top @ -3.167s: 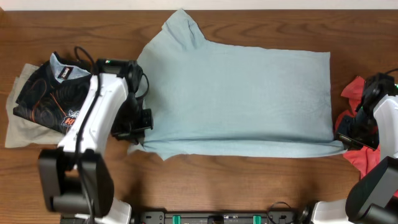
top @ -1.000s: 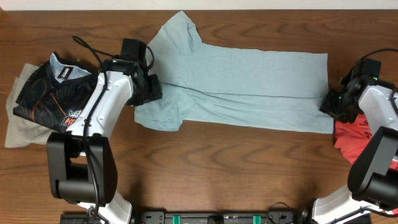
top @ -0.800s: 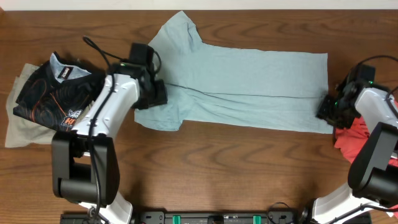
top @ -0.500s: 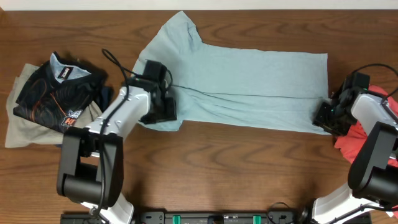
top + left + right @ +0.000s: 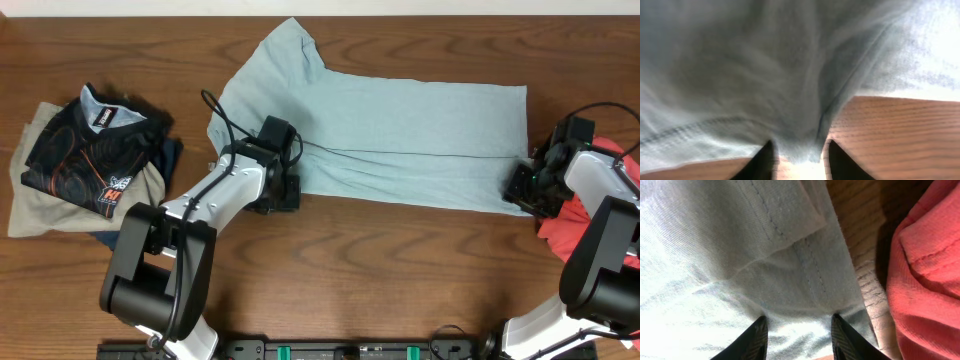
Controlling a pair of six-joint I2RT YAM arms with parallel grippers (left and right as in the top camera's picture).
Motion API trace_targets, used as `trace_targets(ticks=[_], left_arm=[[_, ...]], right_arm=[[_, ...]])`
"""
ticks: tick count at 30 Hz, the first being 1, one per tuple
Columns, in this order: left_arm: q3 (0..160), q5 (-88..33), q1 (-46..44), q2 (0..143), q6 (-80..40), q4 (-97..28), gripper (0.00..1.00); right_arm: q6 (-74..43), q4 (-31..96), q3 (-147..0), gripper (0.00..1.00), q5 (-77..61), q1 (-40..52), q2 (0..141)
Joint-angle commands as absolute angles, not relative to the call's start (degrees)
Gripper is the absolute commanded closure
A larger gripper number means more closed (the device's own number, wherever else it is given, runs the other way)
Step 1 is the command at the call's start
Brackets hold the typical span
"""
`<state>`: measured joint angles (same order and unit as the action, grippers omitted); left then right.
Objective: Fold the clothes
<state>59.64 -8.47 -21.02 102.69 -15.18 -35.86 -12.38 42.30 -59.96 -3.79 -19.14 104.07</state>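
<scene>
Pale blue shirt (image 5: 400, 130) lies flat mid-desk (image 5: 400, 290), near long edge folded over lengthwise, far sleeve (image 5: 292, 50) sticking out. Left jaws are closing on its near-left corner; right jaws sit part open around its near-right hem. Dark folded garment (image 5: 85, 150) stacked at left; red garment (image 5: 925, 270) at right, unfolded. Judgement: first fold in; crosswise folds and the red piece remain

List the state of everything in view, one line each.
light blue T-shirt: spread on the table, near edge folded over along its length.
left gripper: closing on the T-shirt's fabric at its left end.
right gripper: fingers either side of the T-shirt's hem corner; grip unclear.
black patterned jersey: folded, lying on the beige garment.
beige garment: flat under the jersey.
red garment: crumpled, unfolded, at the right edge.
</scene>
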Motion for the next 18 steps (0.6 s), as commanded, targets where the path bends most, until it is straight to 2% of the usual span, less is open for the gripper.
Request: trace_targets(ticks=[1, 4, 13, 18], left_arm=[[59.29, -3.11, -20.97, 103.02, -14.66, -35.57, 0.8], [59.29, -1.45, -20.97, 103.02, -14.68, -35.22, 0.94], [67.46, 6.76, -20.86, 102.96, -10.61, -31.16, 0.94], [77.69, 12.97, -20.21, 102.96, -6.07, -19.64, 0.94]], right_arm=[[-12.12, 42.44, -58.28, 0.6, -3.05, -18.57, 104.95], [-11.9, 42.5, -58.28, 0.6, -3.03, -18.57, 104.95], [-11.9, 42.44, -58.28, 0.59, -3.03, -18.57, 104.95], [-11.92, 42.63, -58.28, 0.59, -3.03, -18.57, 104.95]])
